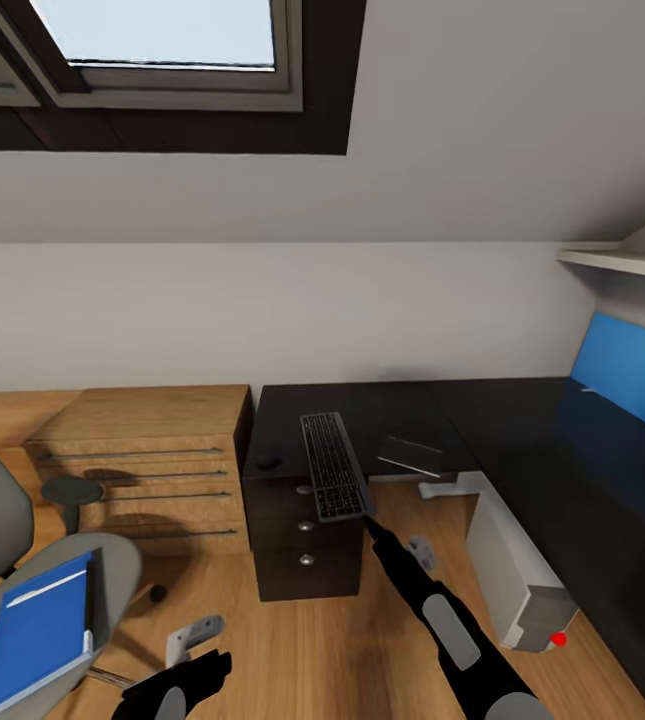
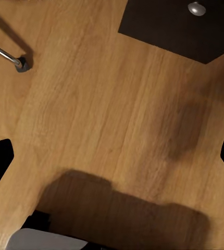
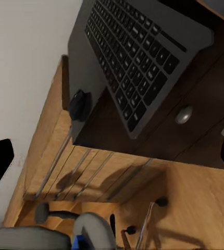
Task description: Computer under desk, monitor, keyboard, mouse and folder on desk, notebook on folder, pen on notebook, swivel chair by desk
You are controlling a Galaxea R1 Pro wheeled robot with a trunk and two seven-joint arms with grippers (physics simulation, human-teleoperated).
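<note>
The keyboard (image 1: 332, 465) (image 3: 138, 57) lies on the black drawer cabinet (image 1: 302, 545), its near end jutting past the front edge. The small dark mouse (image 1: 268, 461) (image 3: 79, 104) sits beside it. My right gripper (image 1: 370, 518) (image 3: 114, 159) is open just short of the keyboard's near end, holding nothing. The notebook (image 1: 412, 455) rests on the black desk (image 1: 532, 450). The pale computer (image 1: 517, 580) stands under the desk. The blue folder (image 1: 37, 630) lies on the swivel chair (image 1: 2, 520) at left. My left gripper (image 1: 207, 660) (image 2: 112, 156) hangs open over the floor. The monitor is out of view.
A light wooden drawer chest (image 1: 147, 470) stands against the wall left of the cabinet. A blue back panel (image 1: 627, 370) and a white shelf (image 1: 622, 262) line the right side. Wood floor (image 2: 107, 104) lies between chair and cabinet.
</note>
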